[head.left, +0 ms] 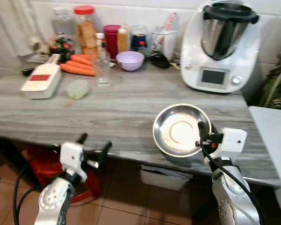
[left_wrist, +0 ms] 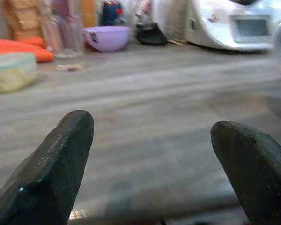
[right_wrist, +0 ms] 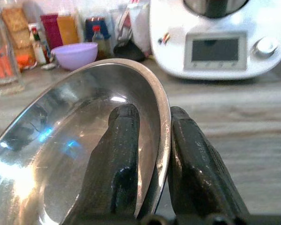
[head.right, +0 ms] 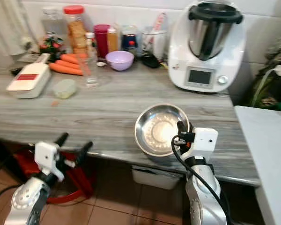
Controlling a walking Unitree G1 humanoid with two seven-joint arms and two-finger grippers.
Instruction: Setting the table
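Note:
A shiny steel bowl (head.left: pixel 178 129) hangs tilted over the near right part of the grey wooden counter (head.left: pixel 117 110). My right gripper (head.left: pixel 202 132) is shut on the bowl's right rim; in the right wrist view one finger (right_wrist: pixel 122 154) lies inside the steel bowl (right_wrist: pixel 70 154) and the other outside the rim. My left gripper (head.left: pixel 94 146) is open and holds nothing, at the counter's front edge on the left. In the left wrist view its two fingertips (left_wrist: pixel 61 159) stand wide apart over bare counter.
At the back stand a white kitchen machine (head.left: pixel 220 44), a purple bowl (head.left: pixel 130 60), a drinking glass (head.left: pixel 102 70), jars and bottles (head.left: pixel 86 30), carrots (head.left: pixel 77 65), a white box with a red label (head.left: pixel 42 80) and a small lidded tub (head.left: pixel 77 88). A white surface (head.left: pixel 276 136) adjoins the right end.

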